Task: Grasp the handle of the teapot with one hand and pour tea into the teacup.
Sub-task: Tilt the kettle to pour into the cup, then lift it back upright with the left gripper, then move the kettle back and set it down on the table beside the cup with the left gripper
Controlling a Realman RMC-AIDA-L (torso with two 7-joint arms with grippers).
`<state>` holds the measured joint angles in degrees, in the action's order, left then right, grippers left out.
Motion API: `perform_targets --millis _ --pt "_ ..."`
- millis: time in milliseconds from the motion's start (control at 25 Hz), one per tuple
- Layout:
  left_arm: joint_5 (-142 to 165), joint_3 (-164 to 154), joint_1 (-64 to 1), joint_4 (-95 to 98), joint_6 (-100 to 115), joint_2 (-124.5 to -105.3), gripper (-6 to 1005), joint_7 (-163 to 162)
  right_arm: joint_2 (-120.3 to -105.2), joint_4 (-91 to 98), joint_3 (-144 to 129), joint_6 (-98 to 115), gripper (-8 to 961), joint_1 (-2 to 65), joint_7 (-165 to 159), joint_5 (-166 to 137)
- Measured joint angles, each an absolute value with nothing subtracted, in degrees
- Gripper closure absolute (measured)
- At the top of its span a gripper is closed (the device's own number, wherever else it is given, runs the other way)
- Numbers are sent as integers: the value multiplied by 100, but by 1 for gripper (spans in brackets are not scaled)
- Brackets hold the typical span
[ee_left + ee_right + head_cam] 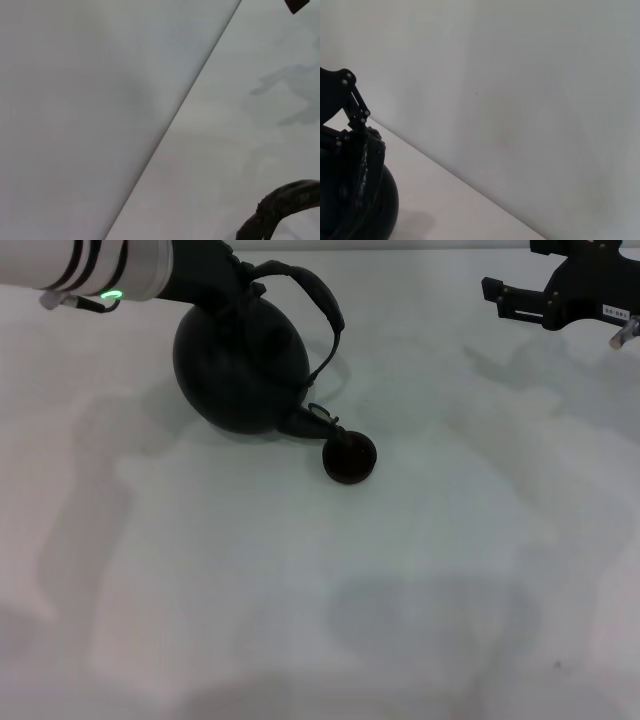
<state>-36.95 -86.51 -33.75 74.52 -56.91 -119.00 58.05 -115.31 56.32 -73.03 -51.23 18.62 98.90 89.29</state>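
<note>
The black teapot (pixel 240 365) is tilted, its short spout (pixel 308 421) pointing down at the rim of the small black teacup (pixel 349 458) on the white table. My left gripper (pixel 238 290) comes in from the upper left and is shut on the handle (pixel 325 310), near the arch's left end. The right wrist view shows that gripper's black linkage (pixel 355 115) around the handle (pixel 364 170) above the pot's body (pixel 387 200). A piece of the handle (pixel 285 202) shows in the left wrist view. My right gripper (pixel 500 290) is parked at the far right.
The white table (pixel 320 590) runs wide in front of the cup. A pale wall (pixel 75 100) stands behind the table's back edge. No liquid can be made out at the spout.
</note>
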Motion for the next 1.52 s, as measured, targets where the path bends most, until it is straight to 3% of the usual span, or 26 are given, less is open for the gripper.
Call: perform_targets --millis 600,1040,1520 --pt "-3696 -8683 -3392 7532 -5702 -11901 848 5768 -11531 5487 -7245 -5113 109 1927 9927 8929" --pt "-3842 -8723 -2991 8092 -5653 -11920 848 5575 -11529 5398 -7226 -5100 109 1997 9949 8929" --pt "-4920 -8657 -1359 8735 -4822 -11890 849 5708 -11498 5312 -7215 -5012 110 2007 9949 8864"
